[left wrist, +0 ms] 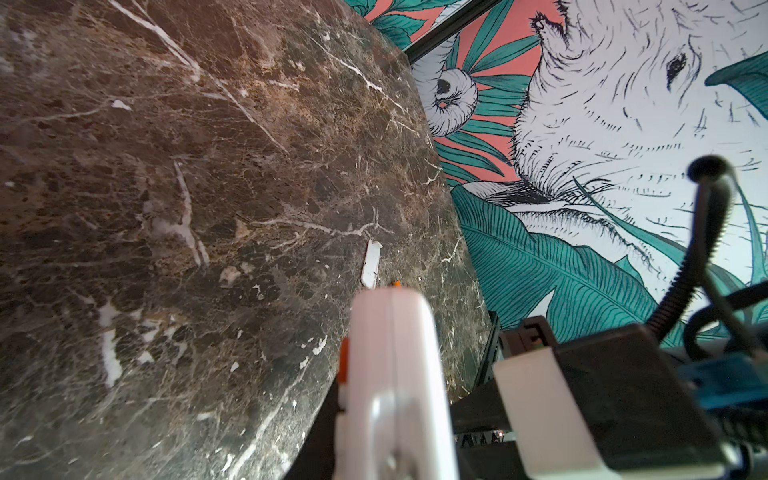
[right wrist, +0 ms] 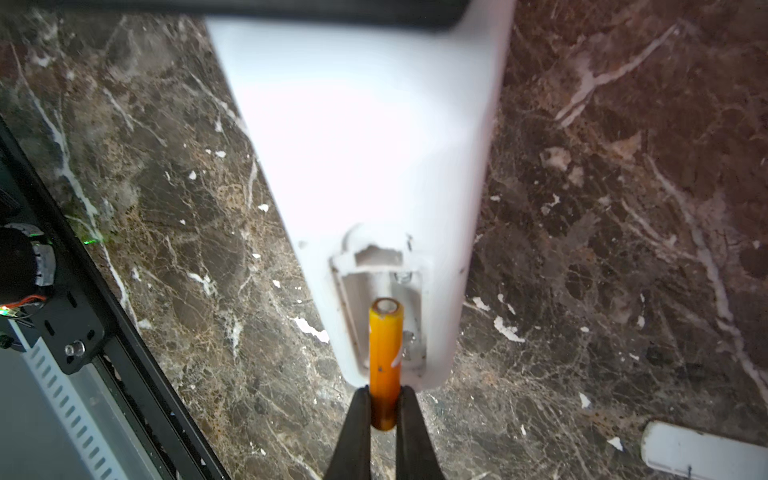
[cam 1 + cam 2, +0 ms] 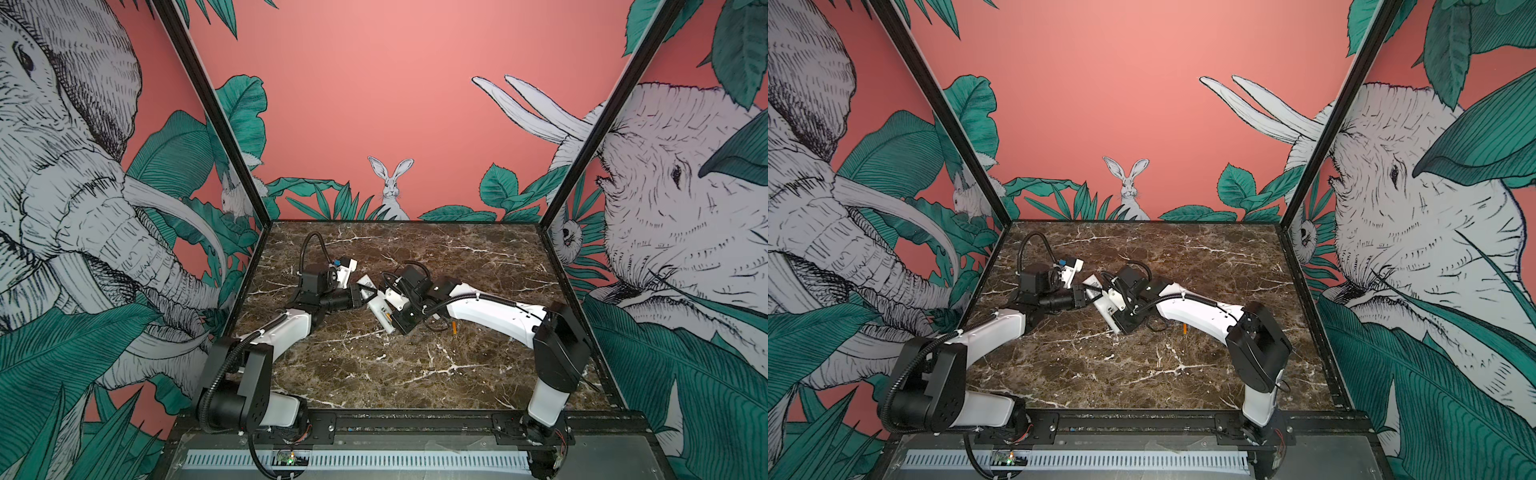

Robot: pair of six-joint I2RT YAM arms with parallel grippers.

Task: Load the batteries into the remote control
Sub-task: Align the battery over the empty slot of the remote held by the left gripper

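- Table (image 3: pixel 374 374): dark marble. Both arms meet over the middle, slightly toward the far side.
- Left arm (image 3: pixel 286 328) comes in from near-left, right arm (image 3: pixel 490 309) from near-right.
- Remote (image 3: pixel 379 313): white and mid-table between the two grippers. It runs far to near, angled a little right, with the plain back facing up. Can't tell if its near end touches the table.
- Left gripper (image 3: pixel 360 296): clamped on the remote's far half, coming in from the left.
- Right gripper (image 2: pixel 385 399): closed on the held battery. Black fingers (image 2: pixel 357 432) pinch its rear end.
- Bay (image 2: pixel 378 286): open recess in the remote's back at the near end, with no lid on it.
- White piece (image 1: pixel 371 264): small flat part lying on the table right of the remote, just beside the loose battery.
- Held battery (image 2: pixel 386 353): orange, lined up lengthwise with the bay, front end over the recess. Can't tell if it's seated.
- Loose battery (image 3: pixel 455 328): orange, lying on the table right of the remote and well apart from it, just on the near side of the right arm.
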